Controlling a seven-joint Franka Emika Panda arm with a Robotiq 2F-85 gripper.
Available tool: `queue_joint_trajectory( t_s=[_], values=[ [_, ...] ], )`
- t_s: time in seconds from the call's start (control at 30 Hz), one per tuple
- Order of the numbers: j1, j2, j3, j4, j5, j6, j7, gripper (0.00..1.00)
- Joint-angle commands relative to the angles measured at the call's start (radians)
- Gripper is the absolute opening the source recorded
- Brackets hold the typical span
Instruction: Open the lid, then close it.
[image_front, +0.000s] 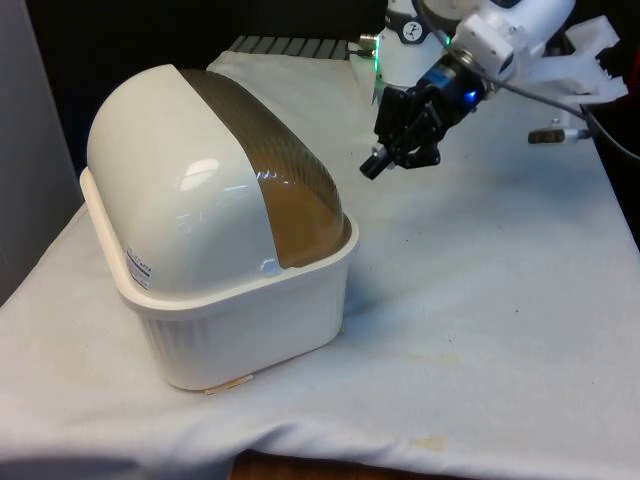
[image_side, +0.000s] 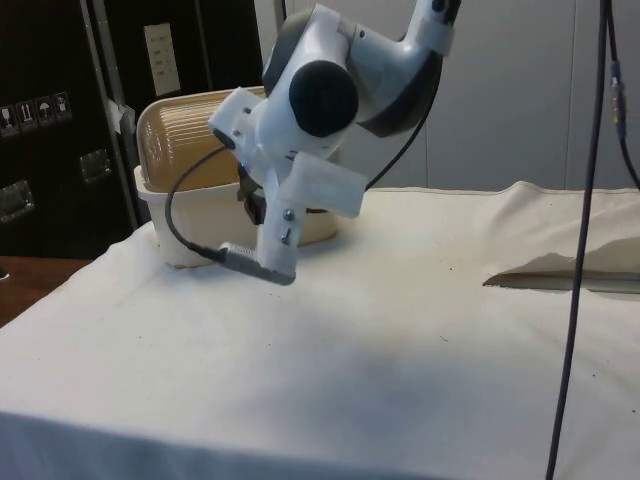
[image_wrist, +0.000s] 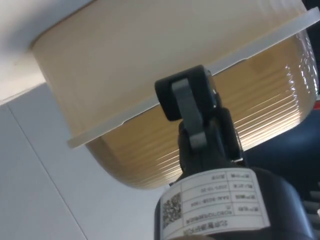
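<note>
- On the worktop (image_front: 520, 330), draped in a white cloth, a cream bread box (image_front: 225, 250) stands at the front view's left.
- Its ribbed, translucent brown lid (image_front: 285, 170) is rolled down and closed over the curved top.
- Above the cloth, just beside the box's lid side and apart from it, hangs the black gripper (image_front: 375, 165), tilted towards the box; its jaws are pressed together, holding nothing.

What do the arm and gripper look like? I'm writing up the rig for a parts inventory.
The arm has glossy white rounded shells with a dark grey round joint cap. A black cable loops from it to a grey plug. The gripper is black with two fingers, and a white label with a QR code and small print sits on its body.
</note>
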Motion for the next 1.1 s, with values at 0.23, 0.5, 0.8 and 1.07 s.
queue_joint_trajectory(
  t_s=[0.23, 0.5, 0.8, 1.07],
  values=[
    [-0.001, 0.023, -0.002, 0.005, -0.047, -0.047, 0.009, 0.0],
    [-0.012, 0.039, -0.008, 0.017, -0.054, -0.057, 0.008, 0.0],
    [-0.024, 0.067, -0.034, 0.049, -0.058, -0.048, 0.017, 0.0],
    [-0.035, 0.086, -0.049, 0.07, -0.05, -0.046, 0.039, 0.0]
  ],
)
